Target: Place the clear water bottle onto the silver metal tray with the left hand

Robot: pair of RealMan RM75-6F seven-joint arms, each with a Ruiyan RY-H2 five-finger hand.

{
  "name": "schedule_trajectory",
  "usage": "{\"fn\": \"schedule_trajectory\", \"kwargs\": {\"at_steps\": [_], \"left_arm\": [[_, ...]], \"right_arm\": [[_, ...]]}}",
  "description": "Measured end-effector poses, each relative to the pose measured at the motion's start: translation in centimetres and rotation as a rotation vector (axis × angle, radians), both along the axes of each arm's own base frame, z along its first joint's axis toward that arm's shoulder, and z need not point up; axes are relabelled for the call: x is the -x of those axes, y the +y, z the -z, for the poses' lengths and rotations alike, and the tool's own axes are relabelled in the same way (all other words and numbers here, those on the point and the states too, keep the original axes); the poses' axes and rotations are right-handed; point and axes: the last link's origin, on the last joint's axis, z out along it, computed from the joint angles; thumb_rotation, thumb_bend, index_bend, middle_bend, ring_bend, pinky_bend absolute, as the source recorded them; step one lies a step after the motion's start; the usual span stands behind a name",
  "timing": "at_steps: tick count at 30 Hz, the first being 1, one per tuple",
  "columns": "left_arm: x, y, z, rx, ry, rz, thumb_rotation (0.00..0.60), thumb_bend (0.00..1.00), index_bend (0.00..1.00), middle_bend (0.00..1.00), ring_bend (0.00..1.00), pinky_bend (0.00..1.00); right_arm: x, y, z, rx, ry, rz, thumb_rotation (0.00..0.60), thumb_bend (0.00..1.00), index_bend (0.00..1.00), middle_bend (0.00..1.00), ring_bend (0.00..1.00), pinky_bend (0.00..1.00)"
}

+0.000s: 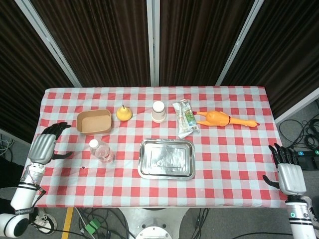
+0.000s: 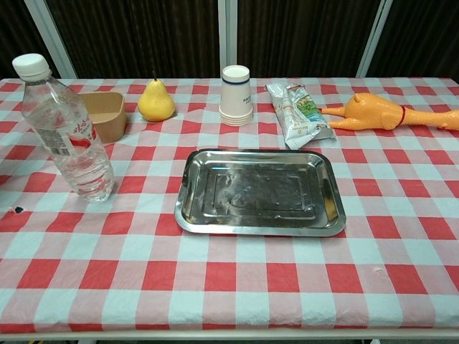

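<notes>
The clear water bottle (image 1: 101, 151) (image 2: 64, 130) stands upright with a white cap, left of the silver metal tray (image 1: 166, 159) (image 2: 259, 192), which lies bare at the table's middle front. My left hand (image 1: 43, 147) hovers at the table's left edge, well left of the bottle, fingers spread and holding nothing. My right hand (image 1: 288, 174) hangs off the table's right front corner, also spread and holding nothing. Neither hand shows in the chest view.
Along the back stand a brown bowl (image 1: 93, 122) (image 2: 105, 113), a yellow pear (image 1: 123, 113) (image 2: 155, 101), a stack of paper cups (image 1: 158, 111) (image 2: 236, 95), a snack packet (image 1: 185, 118) (image 2: 297, 114) and a rubber chicken (image 1: 225, 120) (image 2: 384, 113).
</notes>
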Motion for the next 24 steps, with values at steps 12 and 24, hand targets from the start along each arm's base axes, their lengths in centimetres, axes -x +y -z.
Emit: {"fn": "schedule_trajectory", "kwargs": {"at_steps": [12, 24], "left_arm": [[-0.7, -2.7, 2.6, 0.177, -0.557, -0.078, 0.6, 0.0, 0.17, 0.23, 0.17, 0.21], [-1.8, -2.5, 6.3, 0.195, -0.786, -0.09, 0.6, 0.0, 0.14, 0.2, 0.15, 0.21]], "right_arm": [[0.1, 0.0, 0.2, -0.009, -0.002, 0.002, 0.6, 0.1, 0.0, 0.0, 0.0, 0.0], [0.7, -0.2, 0.5, -0.024, 0.0, 0.023, 0.6, 0.1, 0.0, 0.0, 0.0, 0.0]]}}
